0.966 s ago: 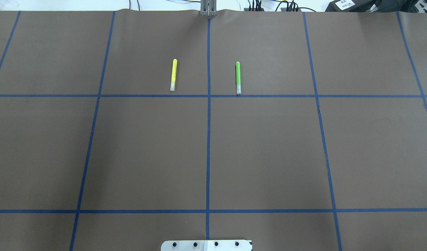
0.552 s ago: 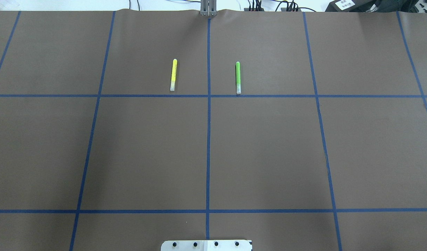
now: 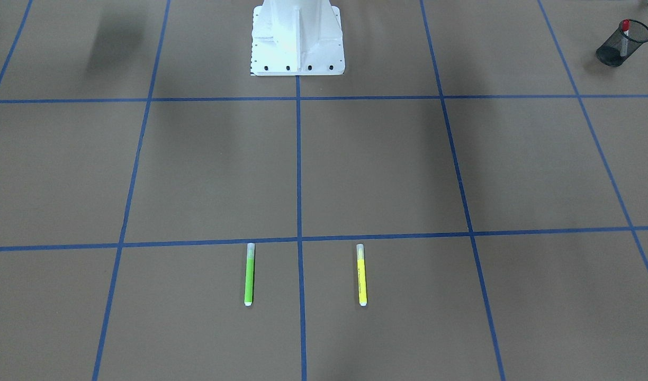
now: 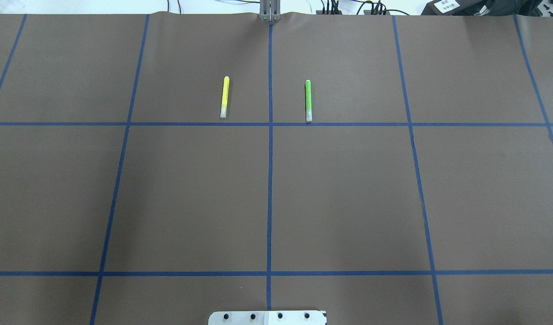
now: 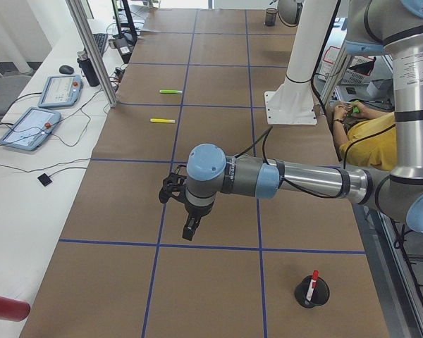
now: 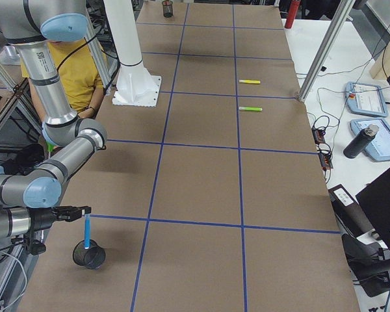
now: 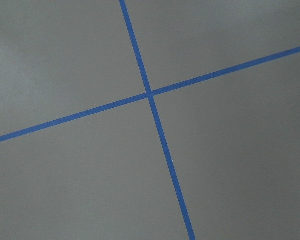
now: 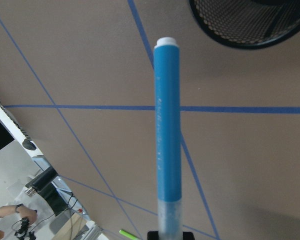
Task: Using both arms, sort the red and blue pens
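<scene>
The blue pen hangs upright in my right gripper, which is shut on its clear-capped end. In the exterior right view the blue pen points down at a black mesh cup, its lower end at the rim. The red pen stands in another black mesh cup on my left side, where the red pen shows again. My left gripper hovers over bare table short of that cup; I cannot tell whether it is open or shut.
A yellow marker and a green marker lie parallel on the far side of the brown mat, either side of the centre tape line. The white robot base stands at the near edge. A seated person is behind the base.
</scene>
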Robot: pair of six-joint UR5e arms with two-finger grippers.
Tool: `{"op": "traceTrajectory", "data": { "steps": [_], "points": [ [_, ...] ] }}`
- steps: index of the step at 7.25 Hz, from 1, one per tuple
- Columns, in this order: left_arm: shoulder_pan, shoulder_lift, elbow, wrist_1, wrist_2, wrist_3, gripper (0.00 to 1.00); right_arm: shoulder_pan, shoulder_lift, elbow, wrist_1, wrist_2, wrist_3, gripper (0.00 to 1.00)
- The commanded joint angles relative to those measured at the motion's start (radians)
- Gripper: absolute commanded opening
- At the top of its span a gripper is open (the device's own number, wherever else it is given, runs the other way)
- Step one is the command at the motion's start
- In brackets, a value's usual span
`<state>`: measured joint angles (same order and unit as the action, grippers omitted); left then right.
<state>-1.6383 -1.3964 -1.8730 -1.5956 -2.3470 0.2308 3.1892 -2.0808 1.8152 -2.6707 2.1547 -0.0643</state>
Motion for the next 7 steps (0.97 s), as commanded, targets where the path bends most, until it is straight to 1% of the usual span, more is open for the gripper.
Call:
{"op": "traceTrajectory", "data": {
  "steps": [1,5,7],
  "points": [
    [0.000,0.001,0.000,-0.015,0.000,-0.001,1.00,0.009,-0.001,-0.002,0.075,-0.104,-0.008,0.00],
    [0.000,0.001,-0.002,-0.017,0.000,0.001,1.00,0.009,-0.001,-0.091,0.150,-0.096,0.000,0.00],
    [0.000,0.001,-0.002,-0.021,0.000,-0.001,1.00,0.009,-0.004,-0.096,0.150,-0.090,0.008,0.00]
  ]
}}
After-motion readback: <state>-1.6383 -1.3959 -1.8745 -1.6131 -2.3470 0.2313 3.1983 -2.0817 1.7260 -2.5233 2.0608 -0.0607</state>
